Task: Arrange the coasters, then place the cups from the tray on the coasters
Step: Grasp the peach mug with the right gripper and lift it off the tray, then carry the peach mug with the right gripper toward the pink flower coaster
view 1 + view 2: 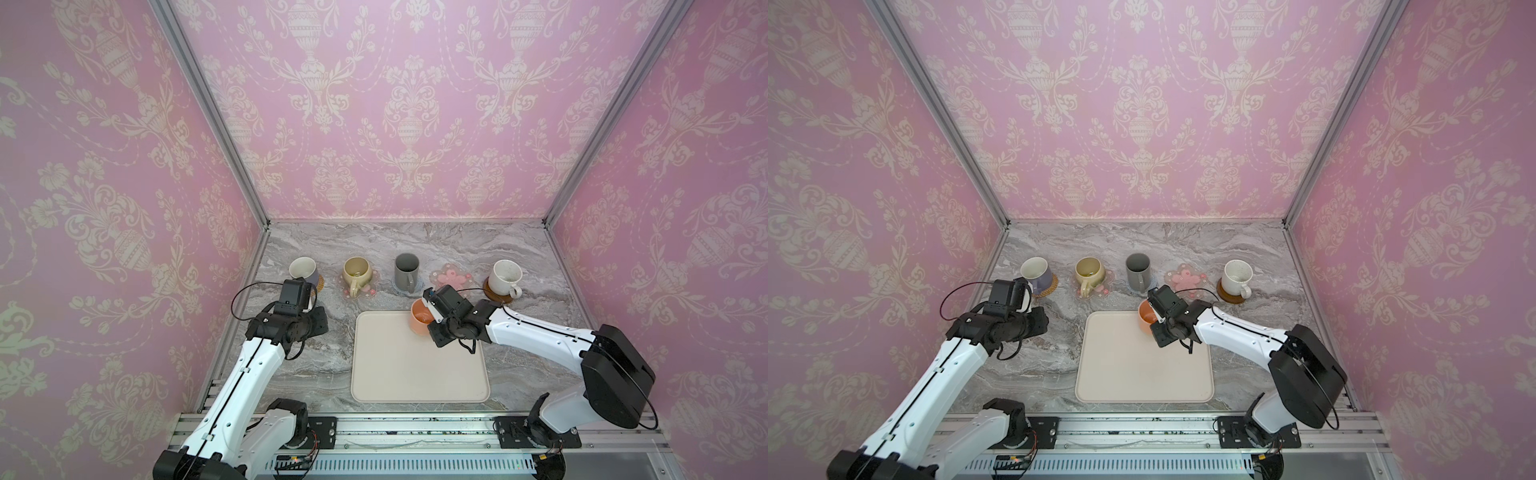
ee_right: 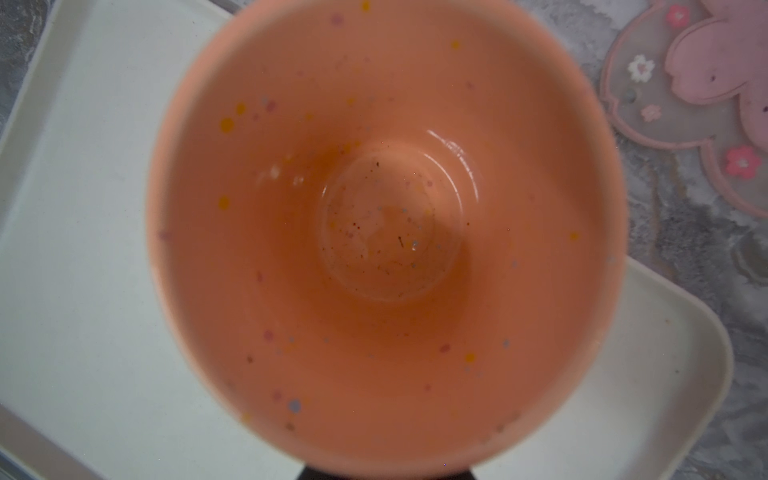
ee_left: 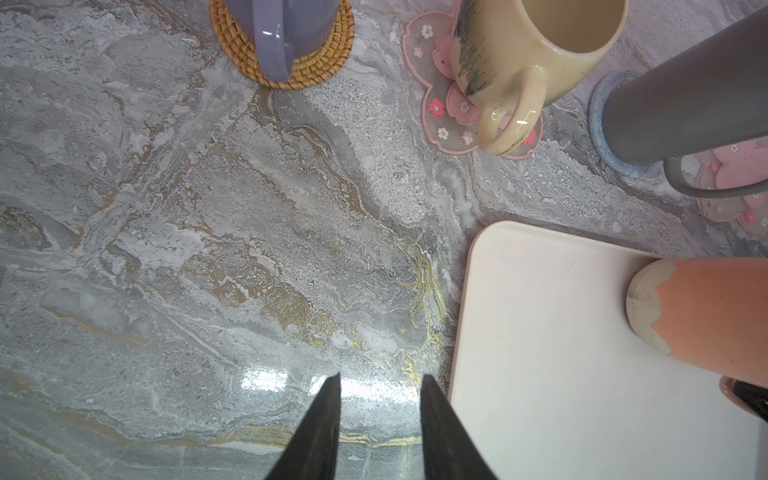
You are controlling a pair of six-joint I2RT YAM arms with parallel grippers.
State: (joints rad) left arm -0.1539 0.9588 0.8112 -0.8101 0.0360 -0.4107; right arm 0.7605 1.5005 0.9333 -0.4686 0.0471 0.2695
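Along the back stands a row of cups on coasters: a lavender cup [image 1: 302, 268] on a rattan coaster [image 3: 324, 62], a beige-yellow cup [image 1: 356, 269] on a clear flower coaster [image 1: 371, 288], a dark grey cup [image 1: 406, 270] on a blue-grey coaster [image 3: 602, 137], and a speckled white cup [image 1: 504, 276] on a brown disc [image 1: 496, 297]. A second flower coaster [image 1: 451, 276] lies bare. My right gripper [image 1: 430, 309] is shut on the peach-orange cup [image 1: 419, 320] at its near side, over the middle of the tray's [image 1: 415, 374] far edge. My left gripper [image 3: 380, 382] is open and holds nothing, left of the tray.
The cell's pink walls and metal posts close in the marble table [image 1: 316, 365] on three sides. A metal rail [image 1: 415, 432] carrying both arm bases runs along the front edge. The bare flower coaster lies just beyond the tray corner, between the grey and white cups.
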